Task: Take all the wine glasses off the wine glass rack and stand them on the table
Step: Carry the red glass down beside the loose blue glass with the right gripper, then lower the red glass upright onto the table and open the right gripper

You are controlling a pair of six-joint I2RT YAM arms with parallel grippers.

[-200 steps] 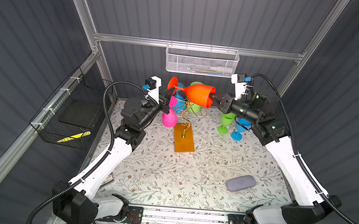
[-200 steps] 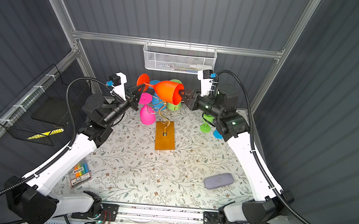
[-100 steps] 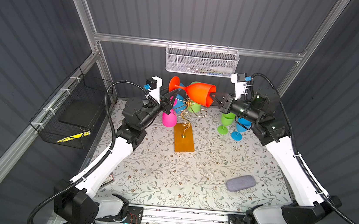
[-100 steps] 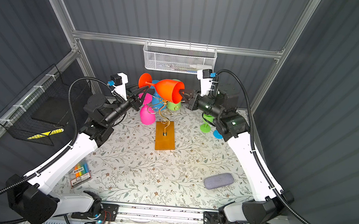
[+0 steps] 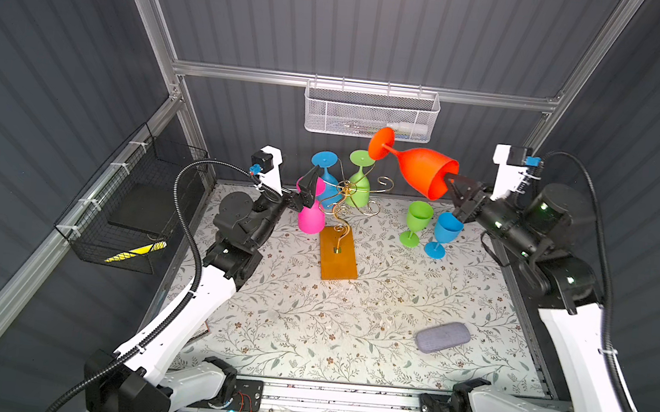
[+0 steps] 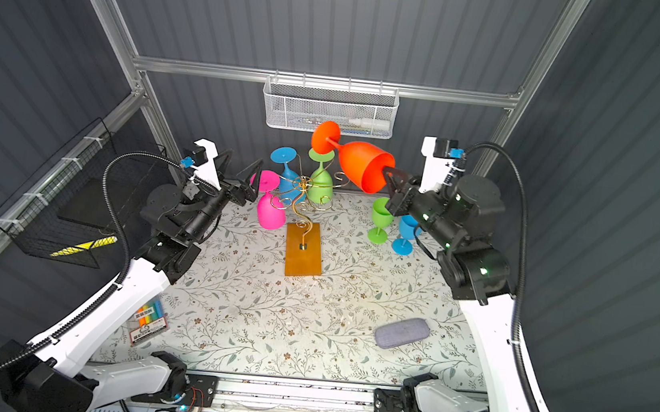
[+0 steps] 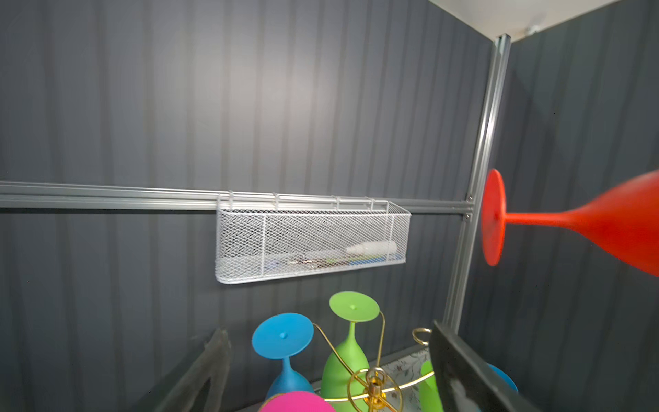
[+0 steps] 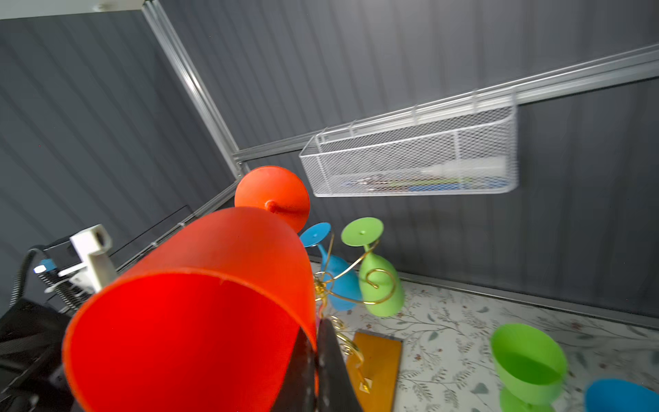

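Right gripper (image 5: 453,186) pinching orange wine glass (image 5: 423,175) rim, off wine glass rack (image 5: 345,200); left gripper (image 6: 241,170) wide, empty. I carry right quickly.

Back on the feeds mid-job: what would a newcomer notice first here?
The orange wine glass hangs sideways in mid-air at the back, its rim pinched by the shut right end effector. Left of it stands the gold wine glass rack, with a pink glass, blue glass and green glass hanging upside down and the left end effector open beside the pink one.
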